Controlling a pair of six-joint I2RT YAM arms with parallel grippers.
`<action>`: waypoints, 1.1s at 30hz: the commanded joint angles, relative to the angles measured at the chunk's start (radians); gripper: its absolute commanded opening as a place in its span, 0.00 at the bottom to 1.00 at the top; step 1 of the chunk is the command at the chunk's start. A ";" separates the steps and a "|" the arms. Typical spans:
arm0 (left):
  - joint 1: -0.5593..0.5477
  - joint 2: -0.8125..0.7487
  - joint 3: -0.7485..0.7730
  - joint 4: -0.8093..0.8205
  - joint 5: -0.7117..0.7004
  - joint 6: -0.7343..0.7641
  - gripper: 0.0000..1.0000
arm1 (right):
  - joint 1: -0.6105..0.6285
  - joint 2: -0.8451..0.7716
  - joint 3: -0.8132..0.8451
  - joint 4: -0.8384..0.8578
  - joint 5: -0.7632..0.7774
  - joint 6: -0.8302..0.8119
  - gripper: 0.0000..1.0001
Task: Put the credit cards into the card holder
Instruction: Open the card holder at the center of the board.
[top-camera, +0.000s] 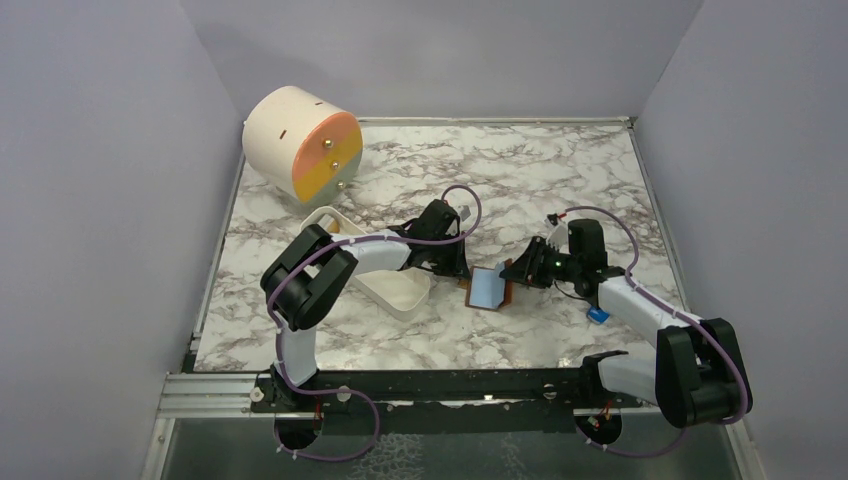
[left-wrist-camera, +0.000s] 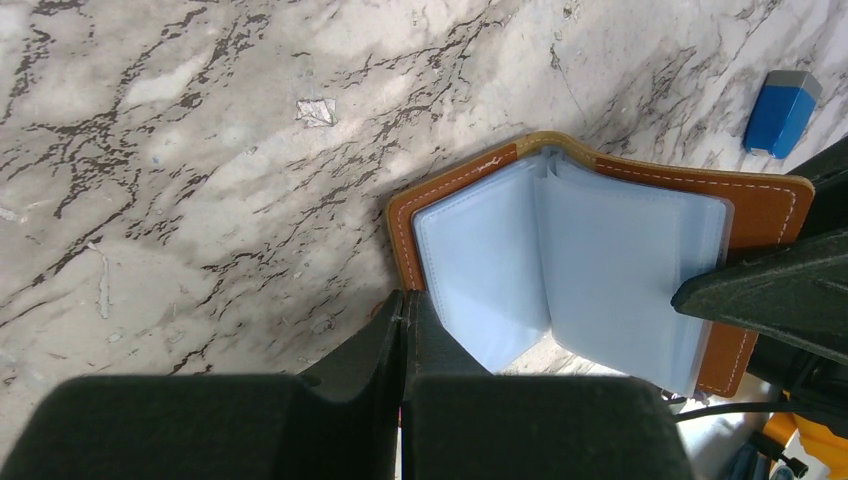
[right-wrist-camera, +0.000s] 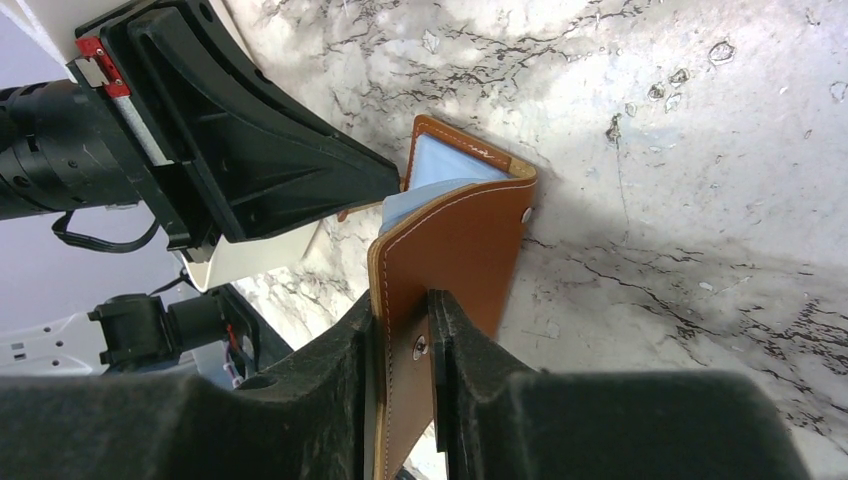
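Observation:
The card holder (top-camera: 489, 288), brown with pale blue pockets, is held open between both grippers just above the marble table. My left gripper (top-camera: 466, 278) is shut with its tips (left-wrist-camera: 405, 298) pinching the edge of one cover; the blue pockets (left-wrist-camera: 560, 260) fan open beside it. My right gripper (top-camera: 518, 272) is part open around the other brown cover (right-wrist-camera: 460, 250), near its metal snap. No credit card shows clearly in any view.
A white oblong tray (top-camera: 395, 290) lies under the left arm. A small blue block (top-camera: 598, 315) sits by the right arm and also shows in the left wrist view (left-wrist-camera: 782, 112). A cream cylinder with an orange face (top-camera: 300, 145) stands at the back left.

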 joint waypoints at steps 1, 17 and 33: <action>-0.005 -0.004 -0.013 -0.004 -0.014 0.016 0.00 | 0.003 -0.024 -0.009 0.019 -0.009 0.007 0.24; -0.005 -0.003 -0.008 -0.009 -0.017 0.018 0.00 | 0.002 -0.021 -0.013 0.029 -0.011 0.010 0.21; -0.005 -0.007 -0.012 -0.018 -0.032 0.017 0.00 | 0.002 -0.024 -0.008 0.015 0.004 0.004 0.20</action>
